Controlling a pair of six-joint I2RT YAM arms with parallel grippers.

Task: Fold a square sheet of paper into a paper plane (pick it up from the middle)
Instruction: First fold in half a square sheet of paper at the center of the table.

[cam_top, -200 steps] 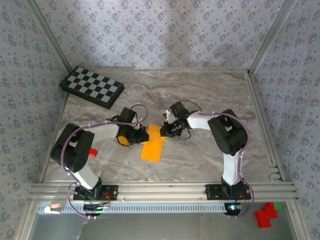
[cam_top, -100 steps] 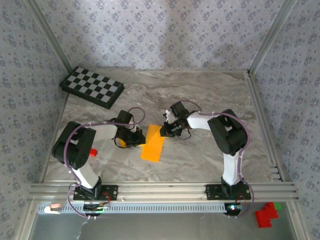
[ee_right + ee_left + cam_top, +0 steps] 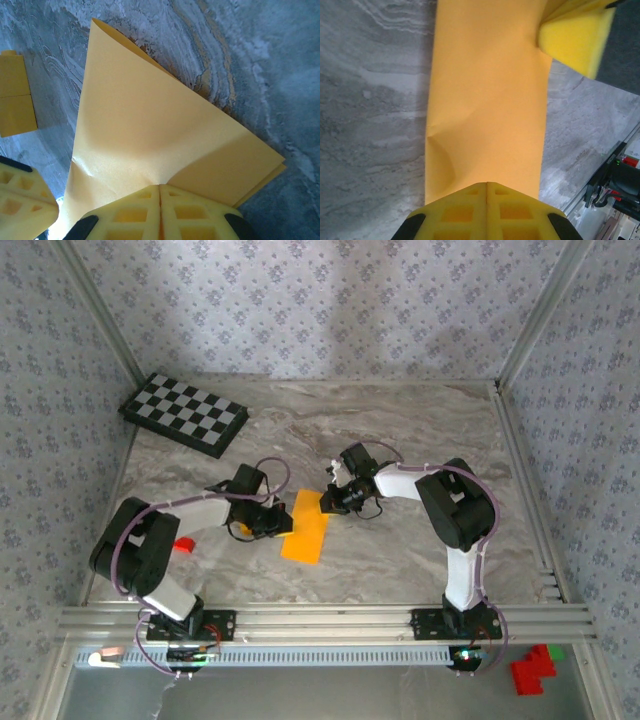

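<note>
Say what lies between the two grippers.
The thin orange-yellow paper sheet, folded narrow, spans from the left gripper to the right gripper, in the top view.

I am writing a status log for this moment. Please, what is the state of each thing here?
square sheet of paper: folded into a narrow strip, one flap raised
left gripper: shut, tips on the sheet
right gripper: shut on the raised flap
checkered board: lying flat

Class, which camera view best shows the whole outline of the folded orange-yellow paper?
The top external view: the square sheet of paper, creased into a narrow strip, shows edge to edge on the table. The left wrist view crops its ends and shows a dent; the right wrist view shows one layered end close up.
</note>
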